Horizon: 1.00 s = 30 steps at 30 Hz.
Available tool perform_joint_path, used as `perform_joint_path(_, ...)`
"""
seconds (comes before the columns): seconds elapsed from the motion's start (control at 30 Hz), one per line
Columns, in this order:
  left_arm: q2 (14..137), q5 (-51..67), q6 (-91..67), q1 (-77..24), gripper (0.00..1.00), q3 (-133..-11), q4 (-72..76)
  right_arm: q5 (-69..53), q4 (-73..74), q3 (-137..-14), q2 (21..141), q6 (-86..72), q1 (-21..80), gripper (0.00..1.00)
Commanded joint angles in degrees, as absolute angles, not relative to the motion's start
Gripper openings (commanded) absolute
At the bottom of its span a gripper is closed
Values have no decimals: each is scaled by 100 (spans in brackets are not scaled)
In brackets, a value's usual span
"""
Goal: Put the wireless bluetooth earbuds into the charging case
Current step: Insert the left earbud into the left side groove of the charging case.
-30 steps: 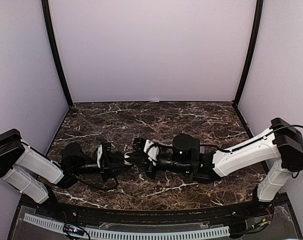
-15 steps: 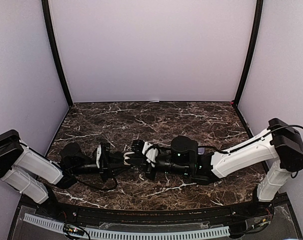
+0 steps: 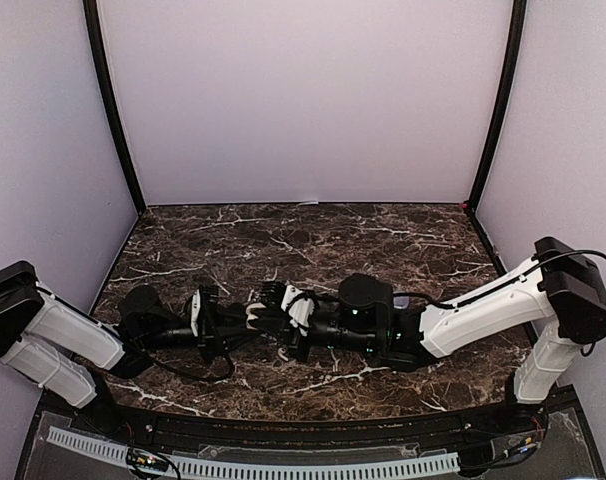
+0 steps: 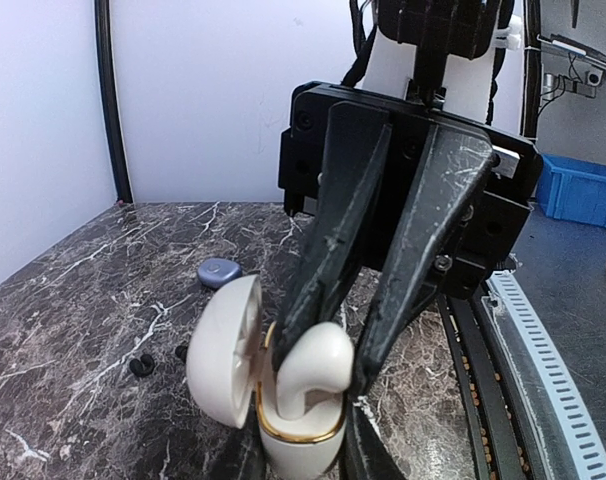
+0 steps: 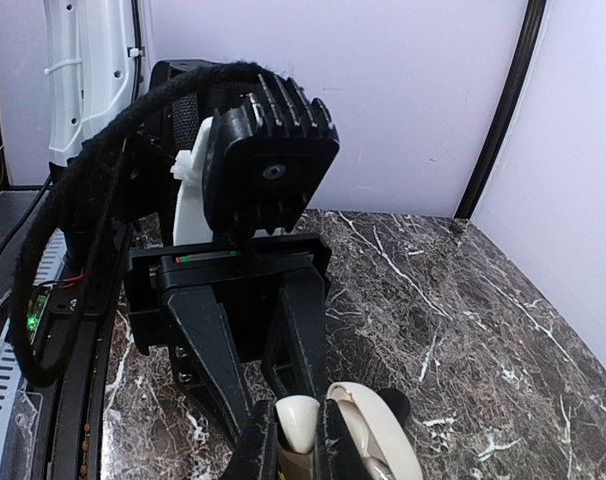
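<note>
1. worktop (image 4: 93, 290): dark marble-look slab, white veins, faint sheen;
2. charging case (image 4: 223, 350): smooth cream plastic, shiny gold metallic rim;
3. earbud (image 4: 308, 365): glossy white plastic;
4. right arm's fingers (image 4: 433, 220): matt black plastic, scuffed pale;
5. cable (image 5: 93, 168): fuzzy black braided cloth sleeve.

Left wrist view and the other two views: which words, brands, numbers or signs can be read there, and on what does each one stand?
No text can be read in any view.
On the white charging case: no print or logo shows.
On the white earbud: nothing.
On the blue bin: no label shows.
On the small blue-grey case: too small to tell.
</note>
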<state>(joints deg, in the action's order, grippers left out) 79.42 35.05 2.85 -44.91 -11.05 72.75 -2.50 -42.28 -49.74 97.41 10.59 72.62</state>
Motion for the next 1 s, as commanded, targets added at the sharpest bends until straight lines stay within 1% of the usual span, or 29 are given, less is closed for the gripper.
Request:
perform_joint_path(0.0,7774,3461,360,-4518,7,-1020,7453,-110,-4263,-5027,9783,1031,7343,3)
perform_joint_path(0.07,7783,3461,360,-4518,7,-1015,7453,-91,-4264,-5000,9766,1020,7340,3)
perform_joint_path(0.13,7787,3471,358,-4518,7,-1019,7453,-67,-4251,-4988,9751,1019,7342,6)
perform_joint_path(0.5,7845,3478,334,-4518,7,-1046,7462,18,-4186,-4969,9630,1101,7359,23)
perform_joint_path(0.97,7884,3467,308,-4518,7,-1055,7470,162,-4026,-4880,9290,1272,7369,28)
